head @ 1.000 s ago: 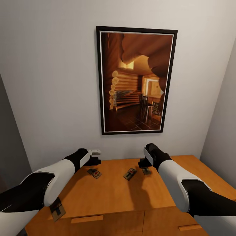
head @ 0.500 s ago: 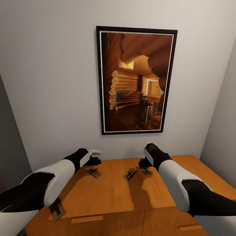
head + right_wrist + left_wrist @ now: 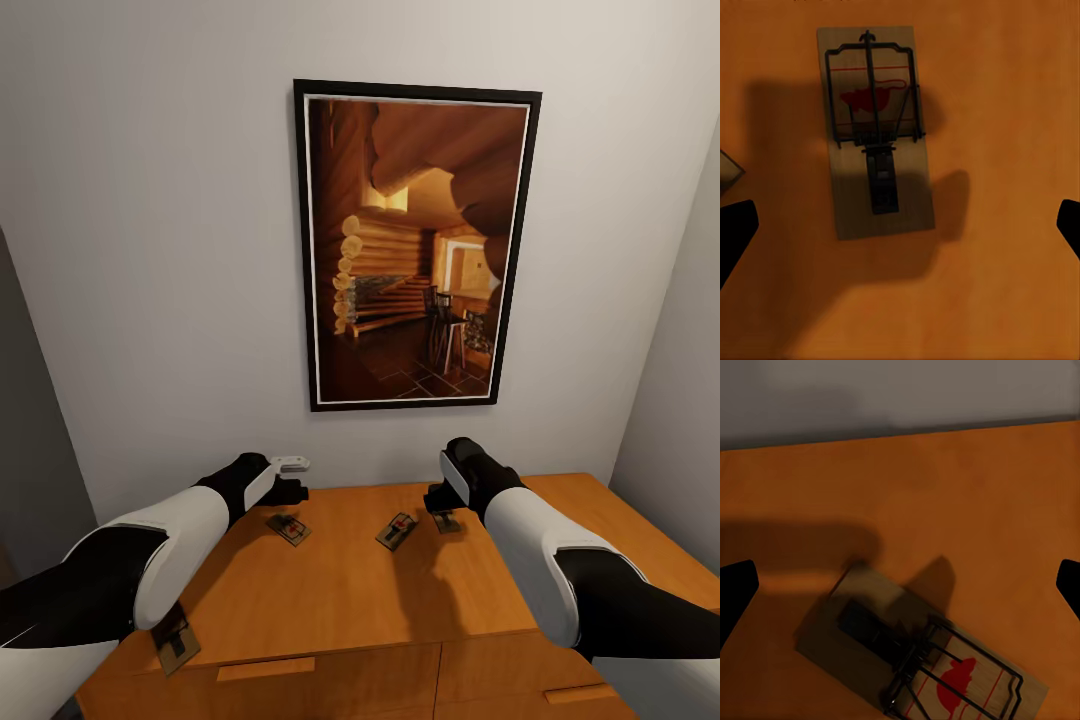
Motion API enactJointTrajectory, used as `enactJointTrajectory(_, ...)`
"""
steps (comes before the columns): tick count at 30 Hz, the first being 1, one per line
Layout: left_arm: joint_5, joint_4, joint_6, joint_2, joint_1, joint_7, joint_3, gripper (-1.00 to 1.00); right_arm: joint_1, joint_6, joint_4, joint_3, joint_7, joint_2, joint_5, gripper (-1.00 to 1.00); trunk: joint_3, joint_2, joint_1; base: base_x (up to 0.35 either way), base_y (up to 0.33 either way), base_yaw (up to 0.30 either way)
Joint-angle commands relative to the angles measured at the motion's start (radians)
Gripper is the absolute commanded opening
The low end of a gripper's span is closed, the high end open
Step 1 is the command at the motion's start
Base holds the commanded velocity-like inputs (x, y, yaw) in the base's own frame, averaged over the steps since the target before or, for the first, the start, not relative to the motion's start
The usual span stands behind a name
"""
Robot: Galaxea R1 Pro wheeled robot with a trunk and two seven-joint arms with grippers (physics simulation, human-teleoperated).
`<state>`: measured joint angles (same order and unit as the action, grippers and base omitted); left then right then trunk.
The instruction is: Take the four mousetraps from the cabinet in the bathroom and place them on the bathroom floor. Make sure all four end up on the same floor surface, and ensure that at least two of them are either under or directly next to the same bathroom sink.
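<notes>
Fingertips of both grippers show as dark tips at the far edges of the wrist views, spread wide, with nothing held between them. From the head view, the left gripper (image 3: 288,490) hangs over the far left part of the cabinet (image 3: 340,590) top, just behind one mousetrap (image 3: 288,529); the left wrist view shows that trap (image 3: 919,660) lying flat and slanted on the orange wood, below and between the open fingers. The right gripper (image 3: 437,500) hovers near the back middle of the top, above a second mousetrap (image 3: 446,520), which the right wrist view shows flat and centred between the fingertips (image 3: 874,131). A third mousetrap (image 3: 397,530) lies between the two arms, and a fourth (image 3: 172,635) sits at the near left edge of the top, partly behind the left forearm. A framed picture (image 3: 415,245) hangs on the wall behind. As I judge it, the task is barely begun: all four traps are on the cabinet, none gripped, none on the bathroom floor, so every pick, carry and placing by a sink is left to do.
</notes>
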<state>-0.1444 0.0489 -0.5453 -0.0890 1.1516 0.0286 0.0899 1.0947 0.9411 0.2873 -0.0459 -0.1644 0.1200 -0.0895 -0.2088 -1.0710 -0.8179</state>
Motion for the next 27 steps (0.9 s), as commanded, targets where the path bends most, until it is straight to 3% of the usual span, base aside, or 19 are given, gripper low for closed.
enactJointTrajectory(1,-0.011,0.002,-0.005,0.0,0.0,0.003,0.008,1.0,0.001,0.004,0.001,-0.005,0.002,0.001,-0.009,1.0,-0.001,-0.001,0.0,0.0,0.0,0.0)
enactJointTrajectory(11,-0.011,0.002,-0.005,0.0,0.0,0.002,0.008,1.0,0.001,0.001,0.001,-0.005,0.0,0.0,-0.009,1.0,-0.001,-0.001,0.0,0.0,0.0,0.0)
enactJointTrajectory(24,-0.011,0.014,-0.005,0.0,0.0,0.003,0.008,1.0,0.001,-0.002,0.001,-0.005,0.0,0.0,-0.009,1.0,-0.042,-0.092,-0.05,0.0,0.0,0.0)
enactJointTrajectory(27,-0.011,0.017,-0.005,0.0,0.0,0.003,0.008,1.0,0.001,-0.002,0.001,-0.005,0.0,0.0,-0.009,1.0,-0.042,-0.092,-0.05,0.0,0.0,0.0)
